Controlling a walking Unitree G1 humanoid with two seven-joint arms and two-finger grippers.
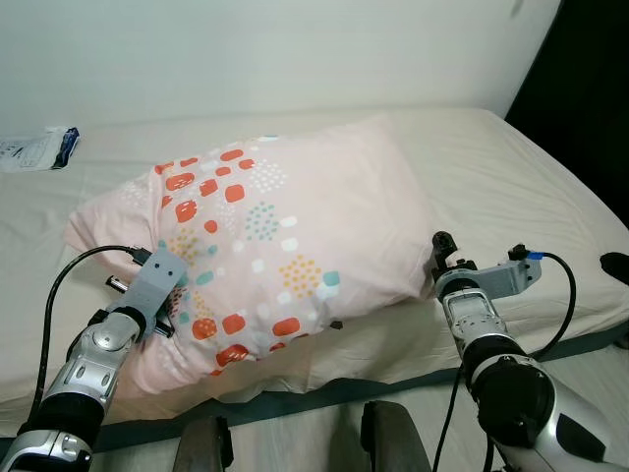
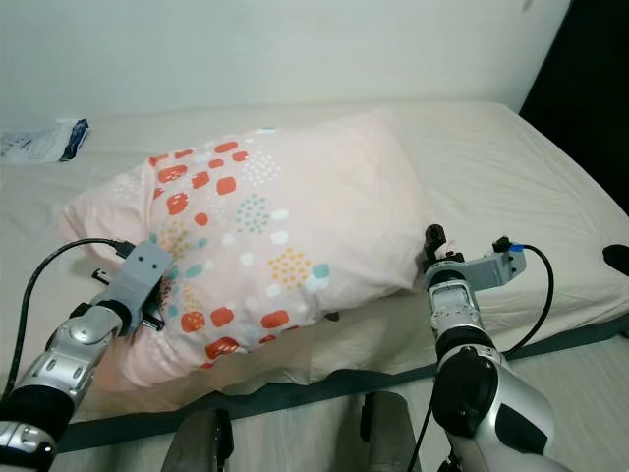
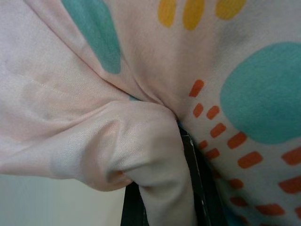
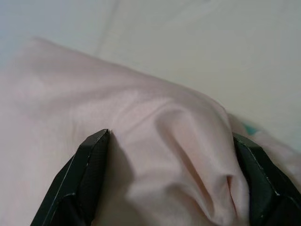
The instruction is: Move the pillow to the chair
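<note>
A large pink pillow [image 1: 295, 216] with orange, teal and yellow dot patterns lies across the bed. My left gripper [image 3: 164, 202] is pressed into the pillow's near left corner, shut on a bunched fold of the pillowcase; its fingertips are buried in the fabric. My right gripper [image 4: 176, 183] is at the pillow's near right edge [image 1: 439, 258]. Its two black fingers [image 4: 89, 165] stand wide apart with the pink cloth bulging between them.
The bed [image 1: 511, 177] has a beige sheet, with a dark grey band [image 1: 324, 393] along its front edge. A white and blue packet [image 1: 39, 147] lies at the back left by the wall. A dark object [image 1: 614, 265] sits at the right edge of the bed.
</note>
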